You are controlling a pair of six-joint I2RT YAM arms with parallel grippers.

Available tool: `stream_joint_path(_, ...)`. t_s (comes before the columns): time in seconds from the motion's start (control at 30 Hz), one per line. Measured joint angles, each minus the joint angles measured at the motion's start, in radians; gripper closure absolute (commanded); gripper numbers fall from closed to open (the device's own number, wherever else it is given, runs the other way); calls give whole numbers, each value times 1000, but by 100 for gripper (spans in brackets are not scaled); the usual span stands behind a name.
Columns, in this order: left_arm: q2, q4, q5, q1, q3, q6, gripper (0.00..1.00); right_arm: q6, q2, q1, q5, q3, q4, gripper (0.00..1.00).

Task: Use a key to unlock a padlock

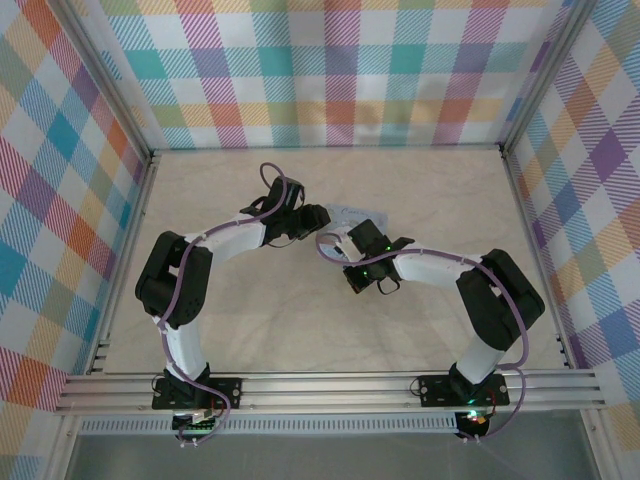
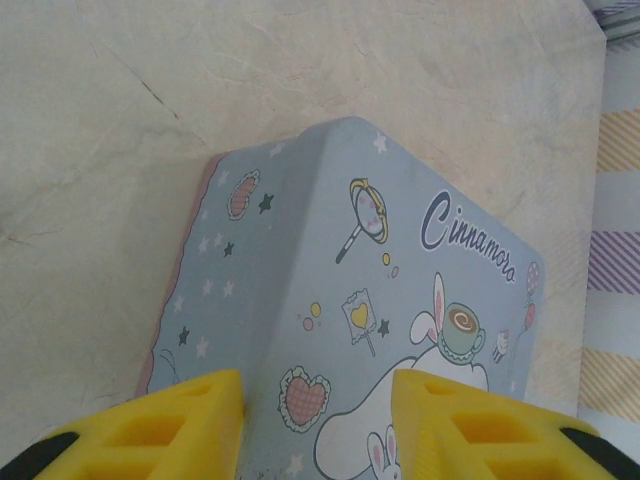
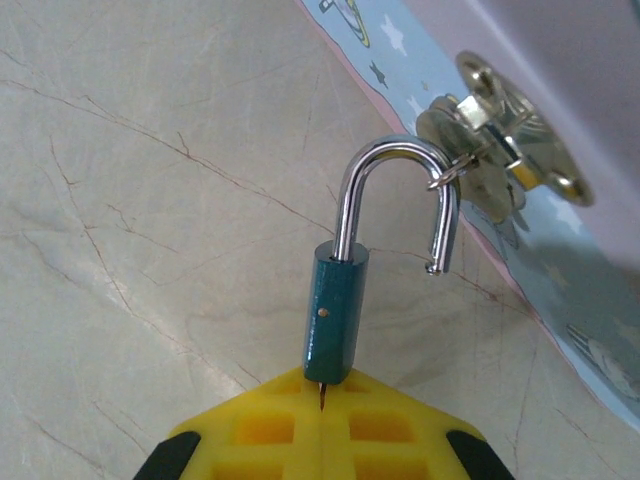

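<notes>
The right pincer (image 3: 322, 410) has its yellow plastic fingers (image 3: 400, 430) pressed together, pinching a thin dark key (image 3: 322, 397), of which a mere sliver shows in the seam between them. Straight ahead of those fingertips, its base touching them, stands the small teal-bodied metal padlock (image 3: 336, 315). Its polished silver shackle (image 3: 395, 150) arches away from the pincer, and the free end hangs clear of the body, so the lock is open. The curve of the shackle is threaded through a little wire ring (image 3: 455, 168) on the brass-coloured clasp (image 3: 510, 130) of a pale blue tin box printed with a white cartoon character (image 2: 330, 300); the box lies ahead and to the right of this pincer, on the beige marbled tabletop (image 3: 150, 200). The left pincer (image 2: 318, 390) is spread wide, its two yellow fingers (image 2: 190, 425) over the box's printed lid, which stretches out ahead between them; whether they press on it I cannot tell.
</notes>
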Motion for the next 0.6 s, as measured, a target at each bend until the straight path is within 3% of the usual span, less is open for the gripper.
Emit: stream_joint_path(0.6,0,6,7,0,-2,-15,59,-81,0,35,61,12,-4,100)
